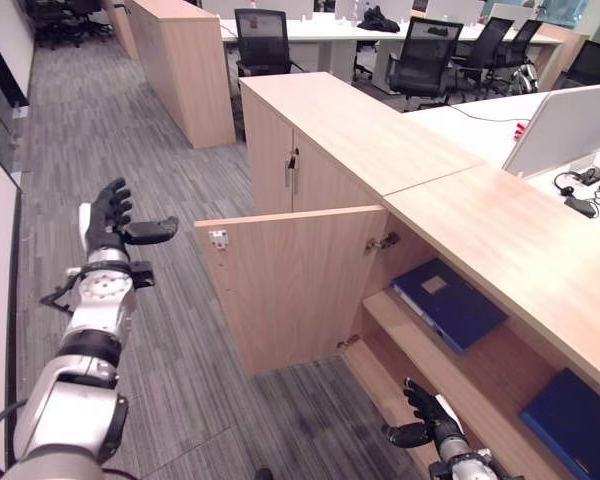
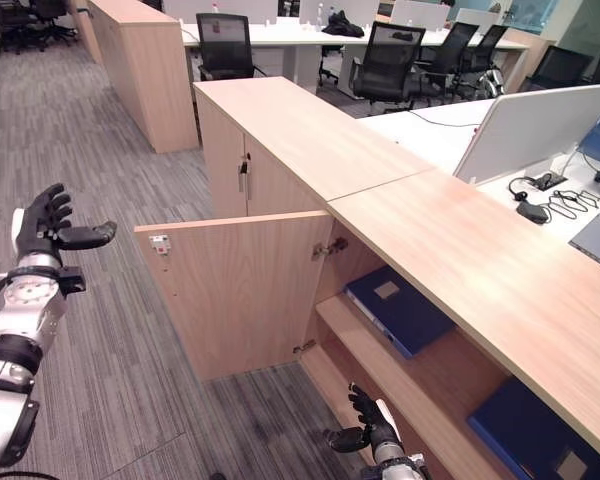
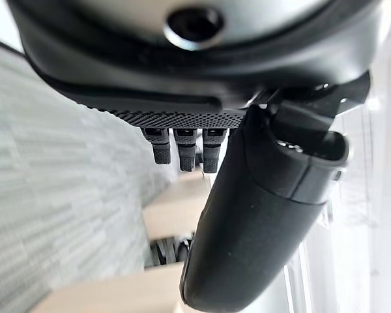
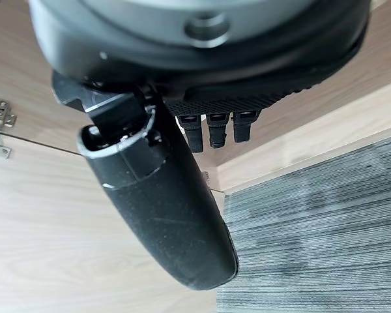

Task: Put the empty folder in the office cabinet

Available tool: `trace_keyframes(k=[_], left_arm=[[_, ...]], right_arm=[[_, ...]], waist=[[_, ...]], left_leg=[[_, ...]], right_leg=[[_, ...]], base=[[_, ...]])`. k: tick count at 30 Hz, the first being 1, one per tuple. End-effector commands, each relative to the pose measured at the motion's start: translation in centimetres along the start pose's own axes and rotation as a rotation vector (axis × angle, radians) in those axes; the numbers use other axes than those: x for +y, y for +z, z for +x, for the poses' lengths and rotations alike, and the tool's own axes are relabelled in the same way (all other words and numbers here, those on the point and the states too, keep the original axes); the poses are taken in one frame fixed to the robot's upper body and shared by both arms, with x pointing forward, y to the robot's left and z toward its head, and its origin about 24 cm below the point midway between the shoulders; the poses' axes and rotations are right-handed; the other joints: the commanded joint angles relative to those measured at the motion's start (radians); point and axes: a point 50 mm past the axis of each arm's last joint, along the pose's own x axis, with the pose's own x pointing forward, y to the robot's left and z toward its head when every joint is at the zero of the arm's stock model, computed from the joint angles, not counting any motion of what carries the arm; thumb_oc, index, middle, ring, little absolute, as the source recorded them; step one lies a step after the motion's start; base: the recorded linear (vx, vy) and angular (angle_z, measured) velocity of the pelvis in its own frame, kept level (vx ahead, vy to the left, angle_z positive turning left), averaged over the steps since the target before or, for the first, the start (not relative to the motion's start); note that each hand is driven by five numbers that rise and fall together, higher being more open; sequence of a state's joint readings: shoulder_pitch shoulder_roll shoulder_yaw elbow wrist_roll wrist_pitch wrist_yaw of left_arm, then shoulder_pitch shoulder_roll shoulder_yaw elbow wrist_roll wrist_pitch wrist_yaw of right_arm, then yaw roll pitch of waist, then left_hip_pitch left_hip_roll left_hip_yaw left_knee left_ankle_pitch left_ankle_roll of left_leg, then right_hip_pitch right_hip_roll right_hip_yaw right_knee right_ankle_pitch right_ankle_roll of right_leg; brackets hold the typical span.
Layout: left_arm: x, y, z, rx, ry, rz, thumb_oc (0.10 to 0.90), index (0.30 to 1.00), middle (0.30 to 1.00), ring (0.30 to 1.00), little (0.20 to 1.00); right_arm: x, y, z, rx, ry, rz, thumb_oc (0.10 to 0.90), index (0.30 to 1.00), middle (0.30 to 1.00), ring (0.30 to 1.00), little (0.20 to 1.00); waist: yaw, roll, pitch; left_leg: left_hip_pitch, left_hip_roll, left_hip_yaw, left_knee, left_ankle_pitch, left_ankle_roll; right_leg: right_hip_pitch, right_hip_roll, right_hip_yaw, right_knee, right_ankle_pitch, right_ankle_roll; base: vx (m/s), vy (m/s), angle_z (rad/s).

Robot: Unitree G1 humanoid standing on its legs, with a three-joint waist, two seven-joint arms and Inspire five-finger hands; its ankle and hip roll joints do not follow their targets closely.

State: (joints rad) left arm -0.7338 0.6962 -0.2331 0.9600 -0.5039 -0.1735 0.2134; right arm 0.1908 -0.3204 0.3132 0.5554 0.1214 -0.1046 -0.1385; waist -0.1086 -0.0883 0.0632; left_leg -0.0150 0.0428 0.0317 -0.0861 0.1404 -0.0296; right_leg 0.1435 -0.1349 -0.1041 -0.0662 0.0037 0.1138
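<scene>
A blue folder (image 1: 450, 302) lies flat on the upper shelf inside the open wooden office cabinet (image 1: 510, 240). A second blue folder (image 1: 575, 420) lies further right on the same shelf. The cabinet door (image 1: 290, 285) stands swung wide open toward me. My left hand (image 1: 108, 215) is raised over the carpet left of the door, open and holding nothing. My right hand (image 1: 428, 415) hovers low by the front edge of the bottom shelf, open and empty too. In the wrist views the fingers (image 3: 182, 147) and thumb (image 4: 163, 208) are straight.
A closed cabinet section (image 1: 280, 150) adjoins the open one at the back. Office chairs (image 1: 263, 40) and desks stand behind. A white desk divider (image 1: 570, 125) and a headset with cables (image 1: 580, 190) are at the right. Grey carpet (image 1: 180, 340) spreads left of the door.
</scene>
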Motion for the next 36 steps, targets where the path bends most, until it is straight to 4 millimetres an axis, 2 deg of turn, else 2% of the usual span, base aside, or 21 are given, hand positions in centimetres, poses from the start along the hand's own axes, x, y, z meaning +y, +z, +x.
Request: trace_keyframes(k=[1,4,5,6,8,9,14,15,18,20,23,26,31,36], left_arm=[[-2.5,8.2,1.4,-0.286,-0.049,-0.086,0.800,0.900,0.900,0.900,0.900],[-5.4,7.9,0.7,-0.295,-0.136,-0.092,0.800,0.900,0.900,0.900,0.900],[-5.4,7.9,0.7,-0.294,-0.137,-0.092,0.800,0.900,0.900,0.900,0.900],[-7.4,7.3,-0.1,-0.288,-0.198,-0.144,0.800,0.900,0.900,0.900,0.900],[-8.9,6.5,-0.9,-0.281,-0.253,-0.141,0.800,0.900,0.900,0.900,0.900],[-10.7,5.3,-2.2,-0.261,-0.327,-0.168,0.800,0.900,0.900,0.900,0.900],[-13.4,3.0,-5.1,-0.231,-0.473,-0.200,0.800,0.900,0.900,0.900,0.900],[-14.0,2.0,-6.2,-0.217,-0.521,-0.202,0.800,0.900,0.900,0.900,0.900],[-14.2,1.5,-6.8,-0.208,-0.543,-0.203,0.800,0.900,0.900,0.900,0.900],[-14.2,0.0,-8.3,-0.179,-0.587,-0.220,0.800,0.900,0.900,0.900,0.900],[-14.0,-0.9,-9.0,-0.151,-0.600,-0.236,0.800,0.900,0.900,0.900,0.900],[-13.0,-2.5,-10.1,-0.120,-0.617,-0.225,0.800,0.900,0.900,0.900,0.900],[-12.0,-3.2,-11.0,-0.105,-0.621,-0.242,0.800,0.900,0.900,0.900,0.900],[-11.0,-4.0,-14.6,-0.068,-0.731,-0.369,0.800,0.900,0.900,0.900,0.900]], right_arm=[[-1.6,4.5,1.3,-0.194,-0.050,-0.001,0.800,0.900,0.900,0.900,0.900],[-1.6,4.5,1.4,-0.192,-0.059,-0.002,0.800,0.900,0.900,0.900,0.900],[-1.6,4.5,1.4,-0.192,-0.060,-0.002,0.800,0.900,0.900,0.900,0.900],[-1.7,4.7,1.5,-0.197,-0.069,-0.003,0.800,0.900,0.900,0.900,0.900],[-1.8,4.7,1.5,-0.198,-0.080,-0.007,0.800,0.900,0.900,0.900,0.900],[-1.9,4.5,1.5,-0.183,-0.091,-0.008,0.800,0.900,0.900,0.900,0.900],[-2.2,4.3,1.5,-0.172,-0.113,-0.006,0.800,0.900,0.900,0.900,0.900],[-2.3,4.0,1.4,-0.161,-0.122,-0.004,0.800,0.900,0.900,0.900,0.900],[-2.3,3.9,1.4,-0.157,-0.123,-0.002,0.800,0.900,0.900,0.900,0.900],[-2.3,3.9,1.3,-0.160,-0.123,-0.002,0.800,0.900,0.900,0.900,0.900],[-2.4,3.7,1.2,-0.153,-0.126,-0.001,0.800,0.900,0.900,0.900,0.900],[-2.5,3.5,1.1,-0.147,-0.121,-0.002,0.800,0.900,0.900,0.900,0.900],[-2.6,3.4,1.1,-0.142,-0.124,0.005,0.800,0.900,0.900,0.900,0.900],[-2.7,2.9,0.9,-0.117,-0.140,0.028,0.800,0.900,0.900,0.900,0.900]], waist=[[0.014,0.037,0.002],[0.011,0.035,0.005],[0.012,0.035,0.005],[0.011,0.034,0.009],[0.012,0.035,0.012],[0.015,0.034,0.017],[0.025,0.035,0.023],[0.030,0.035,0.026],[0.033,0.034,0.026],[0.043,0.034,0.026],[0.048,0.035,0.027],[0.062,0.035,0.025],[0.075,0.035,0.024],[0.100,0.044,0.027]], left_leg=[[0.138,-0.002,0.063,-0.001,-0.196,-0.015],[0.142,-0.005,0.066,-0.001,-0.201,-0.011],[0.143,-0.005,0.067,-0.001,-0.202,-0.011],[0.146,-0.006,0.067,-0.001,-0.203,-0.009],[0.148,-0.007,0.066,-0.001,-0.205,-0.005],[0.151,-0.010,0.065,-0.001,-0.207,-0.003],[0.154,-0.014,0.059,-0.001,-0.208,0.001],[0.154,-0.015,0.056,-0.001,-0.208,0.003],[0.154,-0.015,0.055,-0.001,-0.209,0.004],[0.156,-0.015,0.052,-0.001,-0.210,0.005],[0.155,-0.015,0.049,-0.001,-0.209,0.005],[0.158,-0.015,0.041,-0.001,-0.209,0.006],[0.156,-0.016,0.036,-0.001,-0.207,0.006],[0.153,-0.019,0.022,-0.001,-0.205,0.011]], right_leg=[[-0.083,-0.021,-0.011,0.075,0.002,0.098],[-0.084,-0.022,-0.003,0.075,0.002,0.098],[-0.084,-0.022,-0.003,0.075,0.002,0.098],[-0.086,-0.023,0.000,0.077,0.002,0.097],[-0.085,-0.023,0.001,0.079,0.001,0.095],[-0.082,-0.024,-0.001,0.080,0.001,0.094],[-0.075,-0.027,-0.005,0.079,-0.002,0.090],[-0.072,-0.029,-0.008,0.078,-0.002,0.088],[-0.069,-0.029,-0.008,0.077,-0.002,0.088],[-0.065,-0.028,-0.013,0.075,-0.004,0.084],[-0.062,-0.028,-0.016,0.075,-0.005,0.082],[-0.054,-0.027,-0.021,0.072,-0.009,0.078],[-0.051,-0.026,-0.028,0.073,-0.011,0.075],[-0.049,-0.027,-0.037,0.080,-0.014,0.071]], base=[[0.00,0.016,-0.14],[0.01,0.010,-0.12],[0.01,0.010,-0.03],[0.00,0.000,0.00],[0.00,0.006,0.02],[0.01,0.010,0.04],[0.00,0.011,0.03],[0.00,0.010,0.04],[0.00,0.001,-0.01],[0.00,0.000,0.00],[0.00,0.004,0.02],[0.00,0.006,0.02],[0.00,0.005,0.00],[-0.01,0.003,0.03]])
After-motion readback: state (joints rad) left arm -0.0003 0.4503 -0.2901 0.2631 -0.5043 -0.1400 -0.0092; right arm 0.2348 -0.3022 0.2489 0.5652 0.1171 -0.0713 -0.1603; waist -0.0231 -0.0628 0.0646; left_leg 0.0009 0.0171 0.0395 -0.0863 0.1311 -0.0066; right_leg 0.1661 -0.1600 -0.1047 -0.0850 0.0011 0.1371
